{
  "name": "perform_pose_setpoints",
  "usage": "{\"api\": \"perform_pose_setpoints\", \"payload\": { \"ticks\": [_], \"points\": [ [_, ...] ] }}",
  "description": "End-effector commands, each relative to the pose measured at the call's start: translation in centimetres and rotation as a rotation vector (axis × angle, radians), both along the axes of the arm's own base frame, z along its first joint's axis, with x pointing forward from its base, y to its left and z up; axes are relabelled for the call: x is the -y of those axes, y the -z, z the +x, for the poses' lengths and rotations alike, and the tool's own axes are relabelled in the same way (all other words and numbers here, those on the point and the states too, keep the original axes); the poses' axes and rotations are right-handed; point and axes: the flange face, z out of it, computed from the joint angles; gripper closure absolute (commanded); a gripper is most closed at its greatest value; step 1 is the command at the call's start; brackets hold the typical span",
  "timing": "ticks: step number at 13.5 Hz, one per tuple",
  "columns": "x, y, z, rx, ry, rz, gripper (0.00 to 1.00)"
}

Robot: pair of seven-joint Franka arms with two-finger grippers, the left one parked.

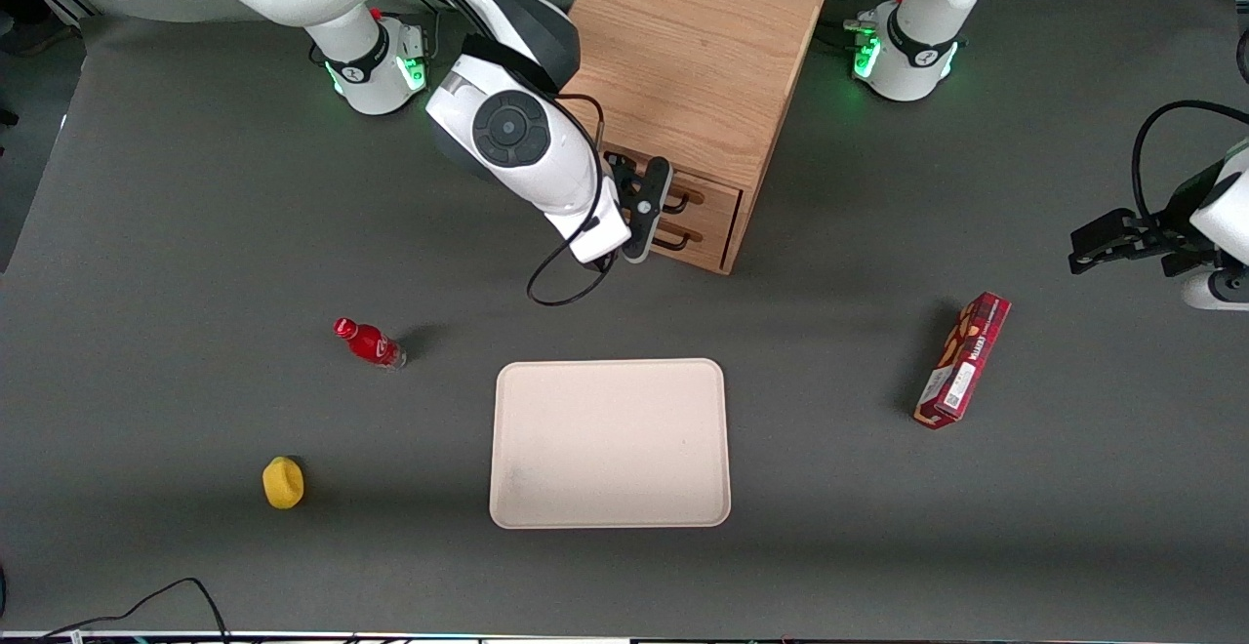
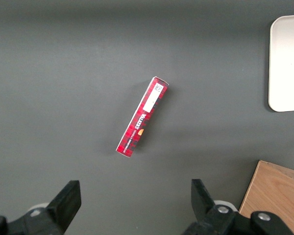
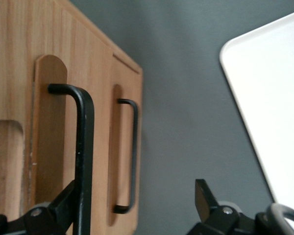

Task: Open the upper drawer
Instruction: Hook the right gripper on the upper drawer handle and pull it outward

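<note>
Two fingers stand apart on our gripper (image 1: 652, 205), which hangs right in front of the cabinet (image 1: 698, 49), level with the drawer fronts. In the right wrist view the gripper (image 3: 134, 188) has its jaws wide, and the black handle (image 3: 84, 147) of the upper drawer (image 1: 710, 193) runs between them, just beside one finger (image 3: 63, 208). The other finger (image 3: 205, 198) is well apart from the bar. We cannot tell whether the near finger touches the handle, and nothing is clamped.

We judge the task to be in its early part. The reach to the handle looks done or nearly so. The grasp is not yet made, and the pull is all to come. In the front view the upper drawer appears shut, its front in line with the lower drawer (image 1: 705, 234) beneath it, and no box body shows. What is left, as we see it, is to close on the bar and draw it straight out toward the front camera.

Outward from the cabinet, a pale tray (image 1: 610, 365) lies nearer the front camera. A red bottle (image 1: 369, 342) and a yellow lump (image 1: 283, 483) lie toward the working arm's end of the table. A red box (image 1: 963, 361) lies toward the parked arm's end.
</note>
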Motion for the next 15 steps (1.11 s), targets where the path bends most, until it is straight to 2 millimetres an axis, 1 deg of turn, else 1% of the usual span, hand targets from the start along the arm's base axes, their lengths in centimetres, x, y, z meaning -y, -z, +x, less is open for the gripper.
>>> {"api": "perform_pose_setpoints", "payload": {
  "ticks": [1, 4, 7, 12, 15],
  "points": [
    [2.2, 0.8, 3.1, 0.067, 0.008, -0.021, 0.00],
    [4.0, 0.6, 5.0, 0.095, 0.052, -0.019, 0.00],
    [6.3, 0.1, 7.6, 0.123, 0.109, -0.019, 0.00],
    [9.4, -0.4, 11.0, 0.212, 0.191, 0.006, 0.00],
    [11.4, -0.5, 12.7, 0.255, 0.188, 0.006, 0.00]
  ]
}}
